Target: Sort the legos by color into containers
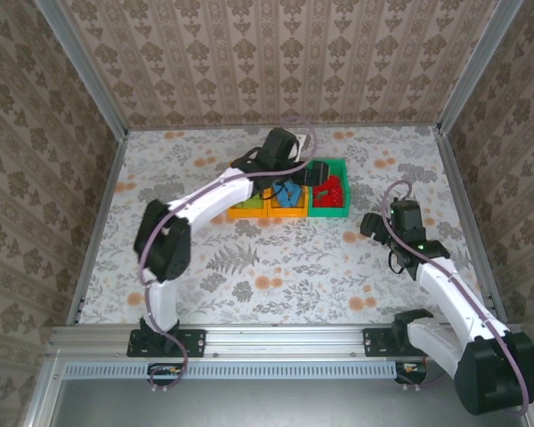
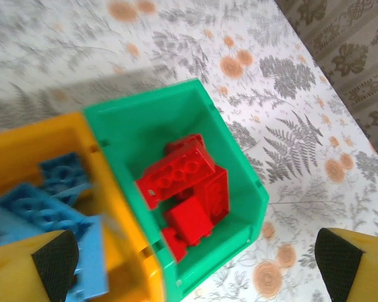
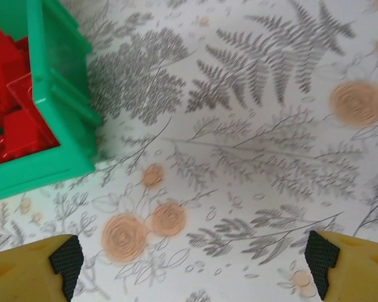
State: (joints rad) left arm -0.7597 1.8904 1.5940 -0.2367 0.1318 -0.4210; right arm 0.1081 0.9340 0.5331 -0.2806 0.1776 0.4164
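Note:
Three joined containers stand mid-table: two orange bins [image 1: 246, 212] and a green bin [image 1: 341, 166] at the right end. Red legos [image 2: 188, 185] lie piled in the green bin [image 2: 148, 126]. Blue legos [image 2: 41, 204] fill the orange bin [image 2: 31, 141] next to it. My left gripper [image 2: 195, 267] hovers open over the green bin's far left corner, with nothing between its fingers. My right gripper [image 3: 192, 261] is open above the bare tablecloth, just right of the green bin [image 3: 57, 94], where red legos [image 3: 12, 100] show. From above, the left gripper [image 1: 301, 178] is over the bins and the right gripper [image 1: 372, 224] is beside them.
The left arm [image 1: 205, 200] stretches across the leftmost orange bin and hides most of it. Metal rails [image 1: 102, 213] and wallpapered walls enclose the flowered tablecloth [image 1: 276, 276].

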